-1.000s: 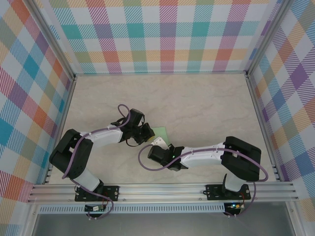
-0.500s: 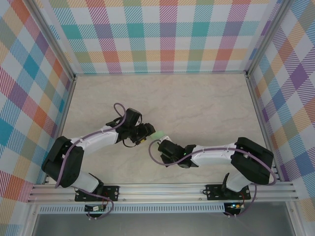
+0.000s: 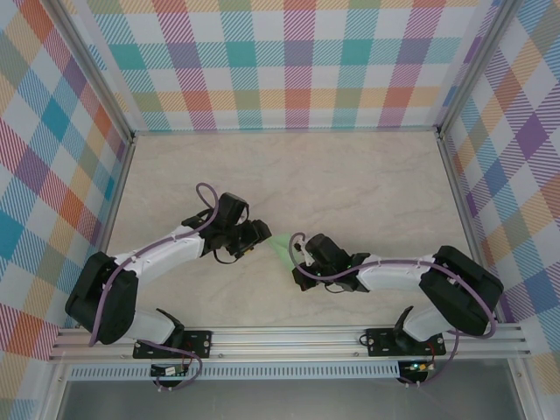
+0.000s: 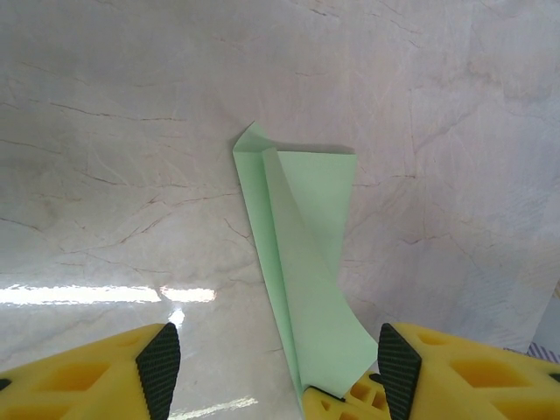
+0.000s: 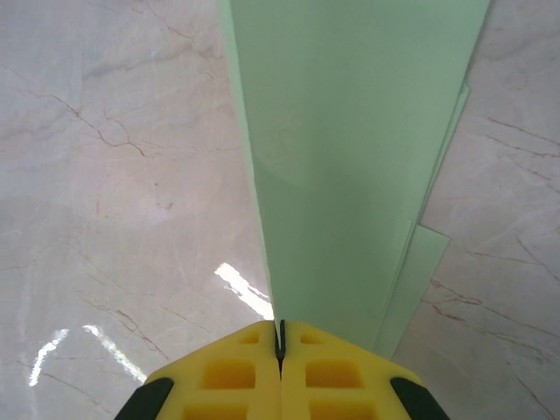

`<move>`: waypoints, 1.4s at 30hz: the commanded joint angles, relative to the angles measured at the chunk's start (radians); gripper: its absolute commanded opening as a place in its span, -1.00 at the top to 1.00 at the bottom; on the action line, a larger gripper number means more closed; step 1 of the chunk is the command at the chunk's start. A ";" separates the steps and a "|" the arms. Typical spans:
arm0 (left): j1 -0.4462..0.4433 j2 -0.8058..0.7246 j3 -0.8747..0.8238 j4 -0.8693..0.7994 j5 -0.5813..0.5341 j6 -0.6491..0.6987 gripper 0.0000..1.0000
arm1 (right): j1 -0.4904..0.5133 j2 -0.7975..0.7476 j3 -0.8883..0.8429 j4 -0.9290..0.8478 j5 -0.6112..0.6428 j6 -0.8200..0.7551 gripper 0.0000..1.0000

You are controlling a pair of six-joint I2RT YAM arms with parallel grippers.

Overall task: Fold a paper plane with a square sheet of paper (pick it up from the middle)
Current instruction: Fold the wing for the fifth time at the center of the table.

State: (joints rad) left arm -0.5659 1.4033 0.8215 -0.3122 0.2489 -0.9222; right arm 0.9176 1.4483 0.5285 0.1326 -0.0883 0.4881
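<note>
Thin, matt pale-green paper for the paper plane [image 4: 306,254], smooth between sharp creases. Glossy marble-look table [image 4: 131,131], veined, with bright streaks of glare. Matt yellow plastic on left gripper [image 4: 278,360] and right gripper [image 5: 280,339], black ribbed pads [image 4: 161,367], brushed metal frame rails [image 3: 289,337].

paper plane [image 5: 350,157] far end cut off at top of right wrist view. Top view: folds too small to read.

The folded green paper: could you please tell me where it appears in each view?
Top external: folded green paper just below centre.
Left wrist: paper centre, running down to the bottom edge.
Right wrist: paper top centre, narrowing to bottom centre.
Shared landmark: the marble tabletop beneath it.
</note>
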 commanded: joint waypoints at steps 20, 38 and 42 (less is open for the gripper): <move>0.016 -0.036 -0.070 0.015 0.017 0.014 -0.15 | -0.116 0.101 -0.039 0.165 -0.291 0.090 0.92; 0.014 -0.035 -0.094 0.066 0.038 0.019 -0.07 | -0.233 0.164 -0.074 0.317 -0.540 0.218 0.89; 0.014 -0.031 -0.098 0.068 0.041 0.022 -0.06 | -0.250 0.212 -0.060 0.335 -0.589 0.243 0.89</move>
State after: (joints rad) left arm -0.5659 1.3899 0.7403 -0.2573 0.2718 -0.9211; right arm 0.6777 1.6283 0.4656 0.4191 -0.5976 0.7002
